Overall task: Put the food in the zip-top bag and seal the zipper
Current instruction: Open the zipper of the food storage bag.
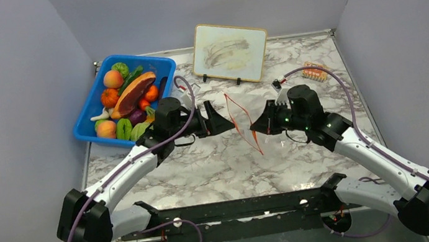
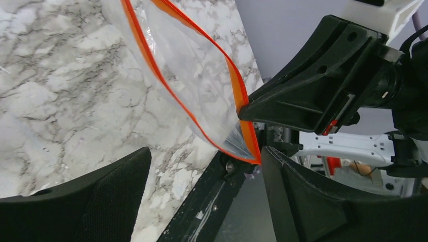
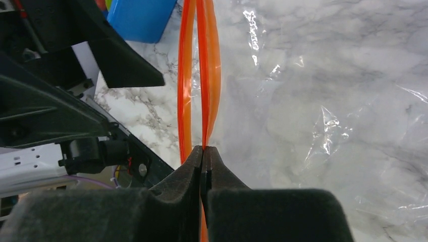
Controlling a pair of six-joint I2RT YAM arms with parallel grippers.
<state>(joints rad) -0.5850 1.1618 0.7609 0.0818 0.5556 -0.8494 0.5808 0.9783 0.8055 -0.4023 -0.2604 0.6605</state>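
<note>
Above the middle of the desk (image 1: 218, 164) the zip-top bag (image 1: 242, 120) hangs in the air between the two arms, clear, limp and (as far as the views show) with nothing inside it. The right hand (image 3: 203, 148) is clamped tight on the middle of one side of the zipper (image 3: 212, 75), its pads pressed together over the orange-red strip. At that pinch the two halves of the strip are apart, so the mouth stands unsealed and slightly parted. The left hand (image 1: 222, 117) faces the bag from the other side with its jaws spread wide and nothing between them. Its wrist view shows the bag's lower corner lying near one finger, but I cannot tell whether they touch.

All the food (image 1: 127, 98) lies in the blue bin (image 1: 84, 122) at the far left of the desk, well apart from the bag: oranges, peaches, green pieces, purple pieces and the meat slice (image 1: 133, 93) heaped together.

By my reading the task is barely begun. The bag is lifted and held by one side, and that is all. What is left is opening the mouth properly, carrying each piece across from the bin and into it, and then running the zipper shut.
</note>
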